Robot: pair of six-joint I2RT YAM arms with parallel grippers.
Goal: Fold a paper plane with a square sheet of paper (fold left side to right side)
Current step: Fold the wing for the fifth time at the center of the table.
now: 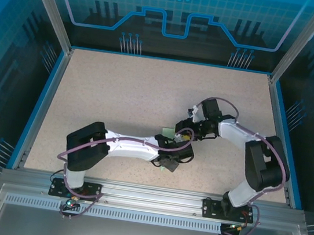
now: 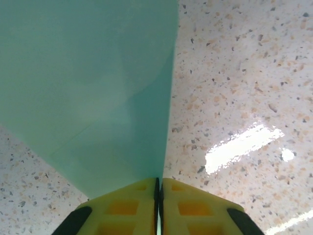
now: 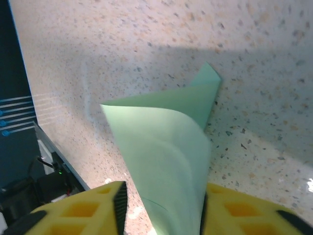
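The square sheet of paper (image 2: pixel 88 88) is pale mint green, curled and lifted off the speckled table. My left gripper (image 2: pixel 159 188) is shut on its edge, yellow fingers (image 2: pixel 122 208) pressed together with a thin green sliver between them. My right gripper (image 3: pixel 164 205) is open; the curled sheet (image 3: pixel 166 147) rises between its fingers and leans against the right pad (image 3: pixel 203 215). From above, both grippers meet mid-table, the left gripper (image 1: pixel 170 154) just below the right gripper (image 1: pixel 185 134), with a bit of green paper (image 1: pixel 168 133) showing between them. A paper plane is out of view.
The speckled beige table (image 1: pixel 120 89) is bordered by a blue rim (image 1: pixel 41 107) and aluminium posts (image 1: pixel 50 6). The arm bases sit on the metal rail (image 1: pixel 145 200) at the near edge. Bright light glares off the tabletop (image 2: pixel 242 147) right of the left gripper.
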